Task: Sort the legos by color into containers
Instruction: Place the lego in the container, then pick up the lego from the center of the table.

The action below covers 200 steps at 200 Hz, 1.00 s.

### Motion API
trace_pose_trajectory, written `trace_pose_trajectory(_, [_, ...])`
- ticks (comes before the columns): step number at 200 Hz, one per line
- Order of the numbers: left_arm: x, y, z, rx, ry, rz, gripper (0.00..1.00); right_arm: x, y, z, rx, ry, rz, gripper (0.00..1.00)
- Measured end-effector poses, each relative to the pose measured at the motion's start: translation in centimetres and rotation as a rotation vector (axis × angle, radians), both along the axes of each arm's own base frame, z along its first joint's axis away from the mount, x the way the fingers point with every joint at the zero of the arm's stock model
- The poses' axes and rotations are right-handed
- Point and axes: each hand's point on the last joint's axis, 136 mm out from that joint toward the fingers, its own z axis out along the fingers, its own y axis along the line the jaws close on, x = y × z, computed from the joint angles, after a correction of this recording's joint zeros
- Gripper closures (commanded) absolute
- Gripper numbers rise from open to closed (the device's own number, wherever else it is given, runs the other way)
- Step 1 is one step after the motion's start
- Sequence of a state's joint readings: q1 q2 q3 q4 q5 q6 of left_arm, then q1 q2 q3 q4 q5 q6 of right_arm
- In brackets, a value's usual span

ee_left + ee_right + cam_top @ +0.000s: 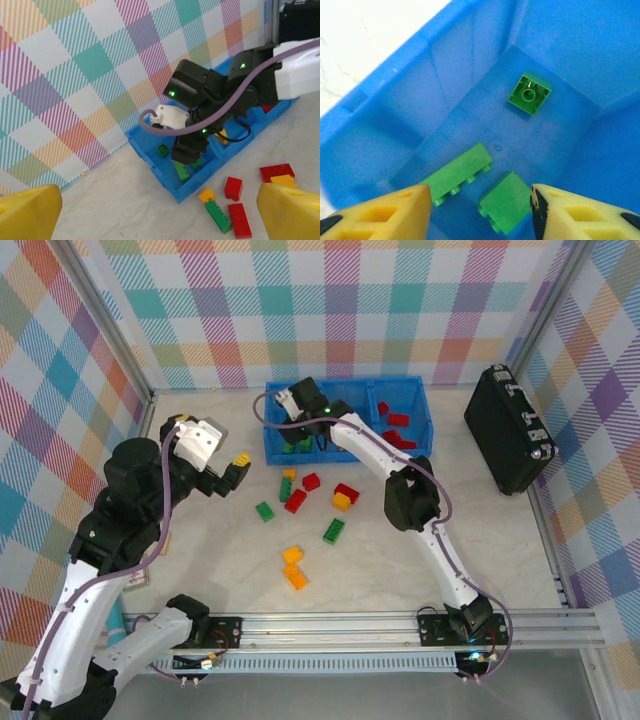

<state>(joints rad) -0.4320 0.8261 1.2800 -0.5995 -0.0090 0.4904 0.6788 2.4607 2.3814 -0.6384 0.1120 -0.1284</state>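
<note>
Place: a robot lab, a fenced test cell rather than a home or a shop.
Walls: flat panels (pixel 340 310) printed in pastel plaid close off the back and both sides like a backdrop.
Frame: bare aluminium posts (pixel 112 335) stand where the panels meet.
Mounting: an aluminium rail (pixel 330 625) runs along the near edge, with the left arm (pixel 130 500) and the right arm (pixel 425 510) bolted to it.
Wiring: a purple cable (pixel 170 131) runs exposed along the arm, and green lights (pixel 172 93) glow on its joints.
Counter: a pale, stone-look counter (pixel 200 560) carries test props: legos (pixel 297 502), a blue tray (pixel 400 383) and a black case (pixel 508 430).
</note>
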Motion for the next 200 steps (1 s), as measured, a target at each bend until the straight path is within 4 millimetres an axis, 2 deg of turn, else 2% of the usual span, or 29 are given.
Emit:
trace_pose_trajectory(23, [-0.4, 0.1, 0.4, -0.011, -0.011, -0.006, 0.0, -1.9, -1.7, 4.1, 0.038, 0.015, -0.053, 0.39])
trace_pose_trajectory(47, [-1.0, -0.2, 0.3, -0.032, -0.015, -0.031, 0.0, -5.2, -5.0, 9.4, 0.136, 0.056, -0.192, 0.39])
trace_pose_trajectory(59, [-1.2, -0.4, 0.0, -0.045, -0.009, -0.046, 0.0, -7.5, -6.8, 10.7, 0.197, 0.107, -0.27, 0.34])
trace_pose_trajectory(67, [-1.3, -0.6, -0.1, -0.053, -0.008, -0.056, 0.0, -9.0, -7.9, 10.8, 0.234, 0.147, -0.323, 0.31])
trace_pose_trajectory(81, [-1.7, -0.8, -0.1, -0.071, -0.012, -0.073, 0.0, -11.9, -9.7, 9.6, 0.284, 0.222, -0.408, 0.35])
trace_pose_trajectory(94, [-2.0, -0.9, -0.2, -0.083, -0.013, -0.085, 0.0, -14.7, -11.0, 7.0, 0.3, 0.308, -0.49, 0.38])
trace_pose_trajectory(116, [-2.5, -1.1, -0.3, -0.099, -0.02, -0.103, 0.0, -18.8, -11.6, 1.8, 0.272, 0.444, -0.589, 0.35])
trace_pose_trajectory(133, [-2.8, -1.2, -0.3, -0.11, -0.026, -0.116, 0.0, -21.2, -11.9, -1.3, 0.232, 0.518, -0.648, 0.34])
trace_pose_trajectory(172, [-4.2, -1.2, 0.7, -0.147, -0.061, -0.148, 0.0, -25.2, -12.3, -5.4, 0.199, 0.626, -0.756, 0.34])
trace_pose_trajectory(200, [-4.7, -0.9, 1.1, -0.154, -0.08, -0.149, 0.0, -26.2, -13.2, -7.0, 0.186, 0.661, -0.828, 0.32])
